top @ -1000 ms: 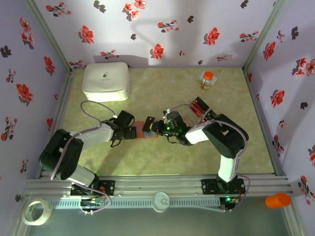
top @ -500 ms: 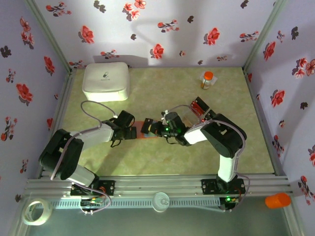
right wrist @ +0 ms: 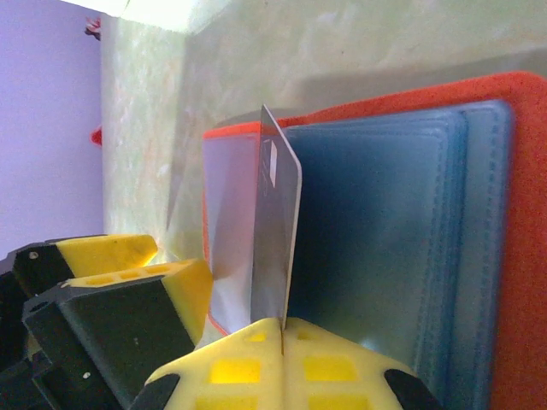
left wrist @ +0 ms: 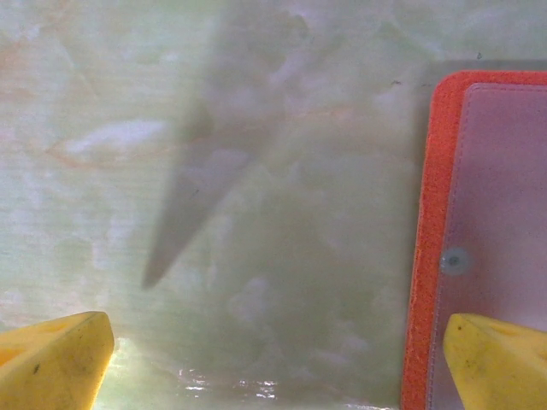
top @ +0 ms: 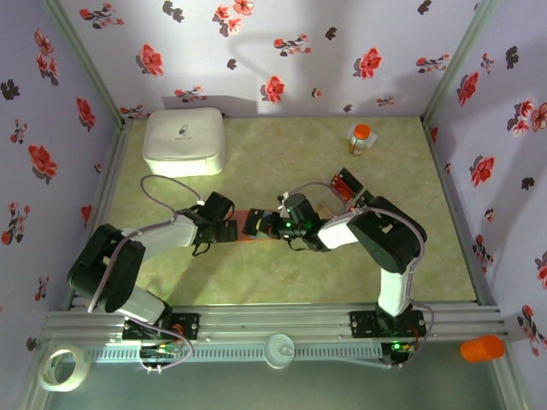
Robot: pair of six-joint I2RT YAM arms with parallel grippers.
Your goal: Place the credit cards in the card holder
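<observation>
**Card holder**: orange-red folding wallet, lying open and flat on the table. Blue-grey pockets are facing up on one half and a clear window flap on the other. It is sitting mid-table, between the two grippers.

**Card**: one grey card, standing on edge over the card holder. It is lining up with the seam where the window flap is meeting the blue-grey pockets. Whether it is entering a pocket cannot be told.

**Right gripper**: yellow fingers pinching closed on the card's near end, reaching in from the card holder's right side.

**Left gripper**: jaws standing wide apart, holding nothing, hanging low at the card holder's left edge. One fingertip is sitting over the orange-red rim and window flap. The other is sitting over bare table just left of the card holder. Contact cannot be told.

**Credit cards**: red and black cards lying in a small heap to the right of the card holder and a little farther back.

**Bottle**: small, orange-capped, standing upright well behind and to the right of the card holder.

**White box**: rounded, resting well behind and to the left of the card holder
</observation>
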